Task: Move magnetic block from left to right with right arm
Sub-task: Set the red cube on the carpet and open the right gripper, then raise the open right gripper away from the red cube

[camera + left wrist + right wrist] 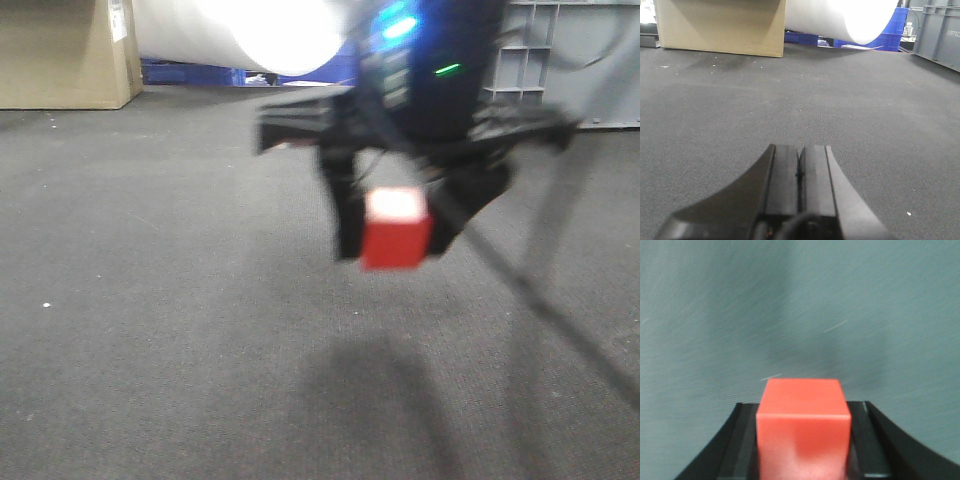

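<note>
right gripper (395, 240): I see it clamped on the magnetic block (396, 230), held above the grey carpet (150, 300), not touching it
left gripper (799, 175): jaws pressed together, holding nothing, well above carpet

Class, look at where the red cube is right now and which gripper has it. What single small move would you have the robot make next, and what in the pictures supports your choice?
Probably carry on toward the robot's right, then lower. The right gripper is shut on the magnetic block, which hangs above the grey carpet with its shadow below, so it is lifted, not placed. The left gripper is shut and empty.
</note>
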